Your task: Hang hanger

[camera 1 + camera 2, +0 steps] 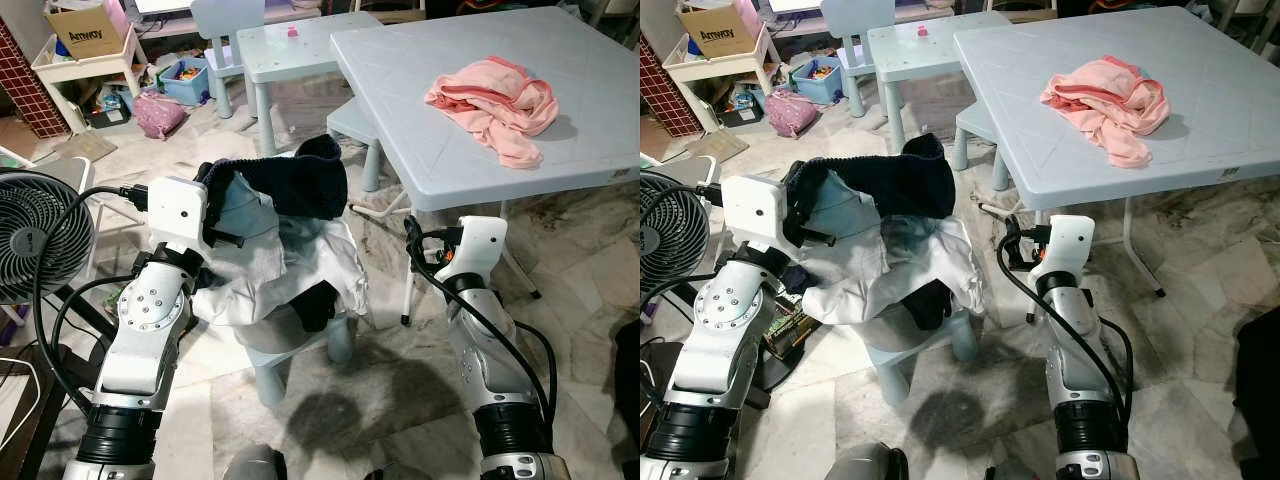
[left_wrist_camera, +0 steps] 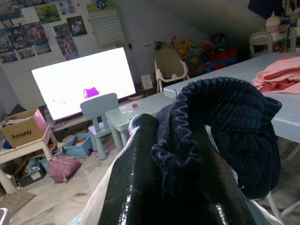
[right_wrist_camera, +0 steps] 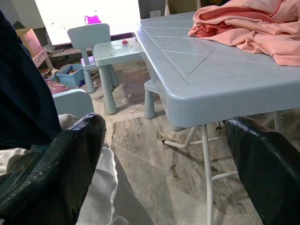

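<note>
- Gripping a dark navy knit garment [image 1: 300,180], the left hand [image 2: 187,154] has its two black fingers [image 2: 133,178] closed around the ribbed fabric, which bunches between and over them.
- That navy garment hangs from the left hand above a pile of white and pale blue clothes [image 1: 275,270] heaped on a small light blue chair [image 1: 290,350].
- No hanger can be made out among the heaped clothes.
- The right hand [image 3: 164,173] is spread wide and holds nothing; it hangs just beside the clothes pile, in front of the edge of the pale blue tabletop [image 1: 440,90].
- A pink cloth [image 1: 495,105] lies crumpled on that tabletop, well apart from both hands.
- A black fan [image 1: 35,235] stands at the robot's left.
- A smaller child's table [image 1: 290,50] and chair [image 1: 220,25] stand farther back, with a cardboard box [image 1: 85,32] on a white shelf beyond.
</note>
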`<state>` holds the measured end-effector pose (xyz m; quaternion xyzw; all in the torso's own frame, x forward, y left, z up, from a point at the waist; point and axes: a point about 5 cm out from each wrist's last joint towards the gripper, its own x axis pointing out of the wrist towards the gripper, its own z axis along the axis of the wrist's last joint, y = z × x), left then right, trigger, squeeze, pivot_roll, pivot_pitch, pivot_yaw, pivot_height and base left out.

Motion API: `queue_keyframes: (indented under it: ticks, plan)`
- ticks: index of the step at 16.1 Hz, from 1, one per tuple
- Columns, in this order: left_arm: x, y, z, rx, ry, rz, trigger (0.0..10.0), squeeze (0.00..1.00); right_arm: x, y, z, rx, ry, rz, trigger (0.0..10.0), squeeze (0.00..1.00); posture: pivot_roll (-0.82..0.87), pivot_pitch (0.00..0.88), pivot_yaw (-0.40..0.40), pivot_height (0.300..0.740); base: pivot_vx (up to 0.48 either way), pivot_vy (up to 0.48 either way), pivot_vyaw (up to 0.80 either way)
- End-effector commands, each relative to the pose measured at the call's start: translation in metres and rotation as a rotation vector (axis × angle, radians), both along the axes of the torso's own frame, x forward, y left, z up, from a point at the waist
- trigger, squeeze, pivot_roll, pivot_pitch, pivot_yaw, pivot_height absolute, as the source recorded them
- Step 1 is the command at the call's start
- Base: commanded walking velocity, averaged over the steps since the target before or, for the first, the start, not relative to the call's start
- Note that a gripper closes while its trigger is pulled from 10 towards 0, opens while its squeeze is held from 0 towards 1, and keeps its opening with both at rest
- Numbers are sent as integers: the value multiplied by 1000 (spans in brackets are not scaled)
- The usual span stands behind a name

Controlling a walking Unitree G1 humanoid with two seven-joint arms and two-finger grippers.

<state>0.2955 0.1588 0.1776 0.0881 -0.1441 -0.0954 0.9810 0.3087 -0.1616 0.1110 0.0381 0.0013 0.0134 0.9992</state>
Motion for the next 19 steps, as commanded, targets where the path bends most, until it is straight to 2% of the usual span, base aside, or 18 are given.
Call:
queue_keyframes:
  ticks: [1, 19]
  plan:
    - [-1, 2, 7, 1, -29, 13, 0, 0, 0, 1, 4, 1, -19, 2, 10000, 0, 20, 0, 65, 740, 0, 0, 0]
    - [-1, 2, 7, 1, -29, 13, 0, 0, 0, 1, 4, 1, -19, 2, 10000, 0, 20, 0, 65, 740, 0, 0, 0]
